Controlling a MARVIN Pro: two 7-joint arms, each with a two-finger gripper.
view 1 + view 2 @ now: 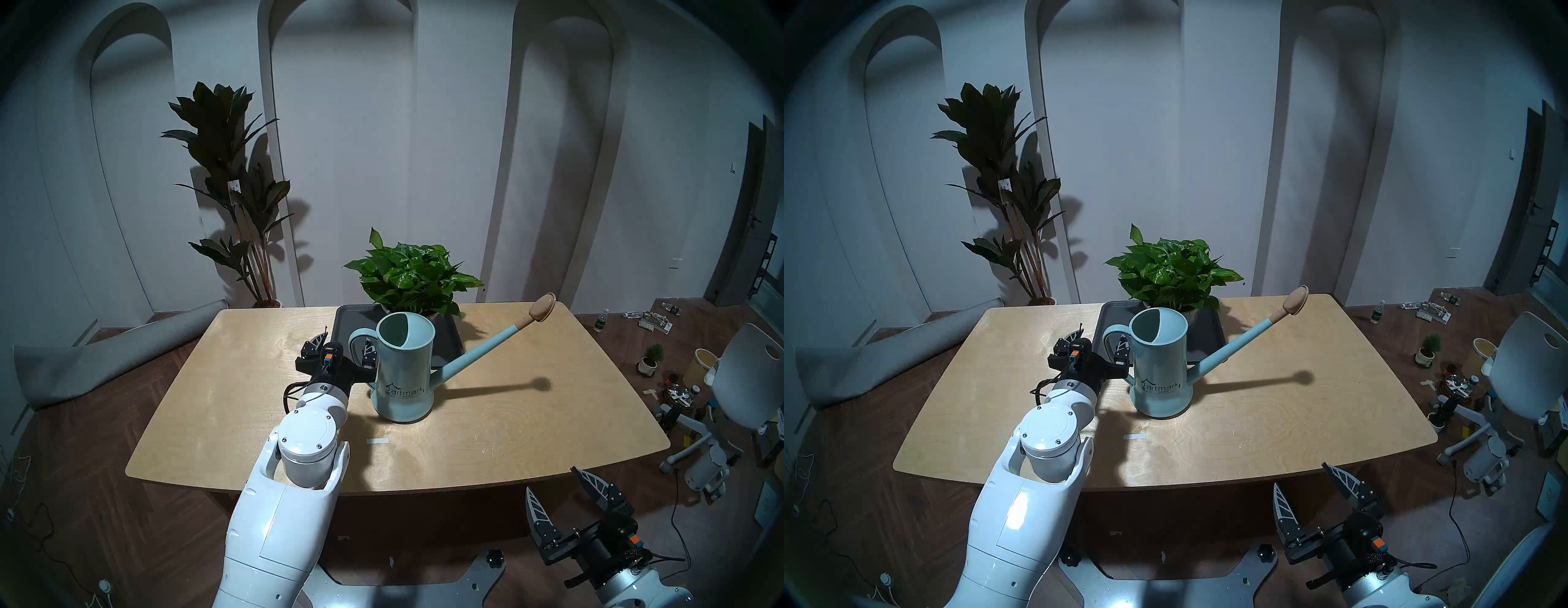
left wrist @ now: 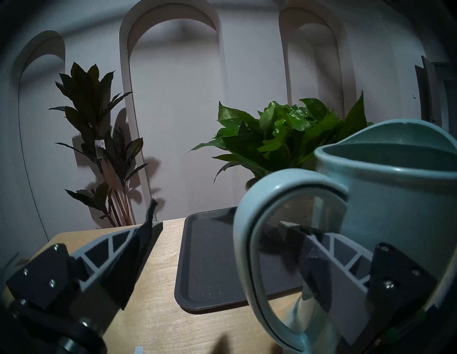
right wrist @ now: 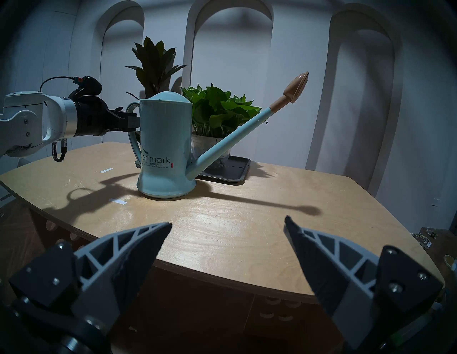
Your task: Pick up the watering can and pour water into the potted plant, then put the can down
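The can (image 1: 404,368) stands upright on the table (image 1: 530,429), just in front of a dark tray (image 1: 345,322) that holds the plant (image 1: 413,274), spout (image 1: 488,350) angled up to the right. The left gripper (image 1: 342,349) is spread wide and level, one finger (image 2: 329,262) poked through the loop handle (image 2: 249,247) (nothing clamped yet), the other outside. The right gripper (image 1: 566,494) hangs open and empty off the table's near edge.
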